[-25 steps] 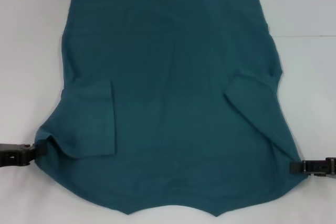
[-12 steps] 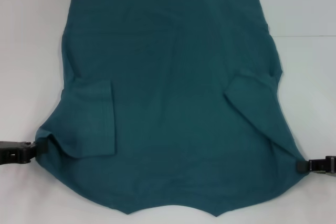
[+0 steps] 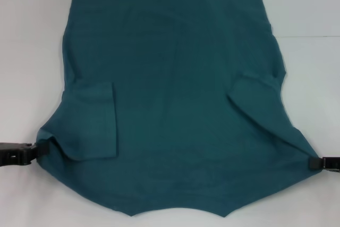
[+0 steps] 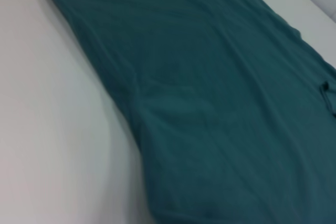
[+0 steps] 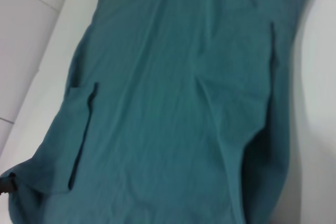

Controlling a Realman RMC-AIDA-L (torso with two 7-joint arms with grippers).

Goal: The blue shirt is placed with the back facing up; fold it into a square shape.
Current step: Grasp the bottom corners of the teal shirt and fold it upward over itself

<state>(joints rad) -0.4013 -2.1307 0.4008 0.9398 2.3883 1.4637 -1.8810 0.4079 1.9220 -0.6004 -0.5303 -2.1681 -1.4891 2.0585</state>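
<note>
Fabric fills most of the head view: the blue shirt (image 3: 175, 94) lies spread on the white table (image 3: 26, 51) with its plain side up and no lettering showing. Both sleeves are folded inward onto the body, one flap on the robot's left and one on its right. The shirt's near edge ends in two points with a shallow curve between them. At the near left corner the left gripper (image 3: 40, 151) reaches in from the frame's left edge at table level, its fingers pinched on a bunched fold of the shirt's edge. At the near right corner the right gripper (image 3: 313, 163) comes in from the right edge, its dark tips touching the outermost point of the cloth, which is drawn out to a taper there; the tips look pressed together on that corner. From the left wrist camera the shirt (image 4: 210, 103) runs away across the table (image 4: 47, 129), with the other sleeve flap's dark edge small at the right of the view. From the right wrist camera the shirt (image 5: 173, 103) shows both sleeve folds as dark creases, and the left gripper (image 5: 7, 183) is a dark shape at the cloth's far corner. Pale surface (image 5: 26, 24) with a faint seam borders the fabric there.
</note>
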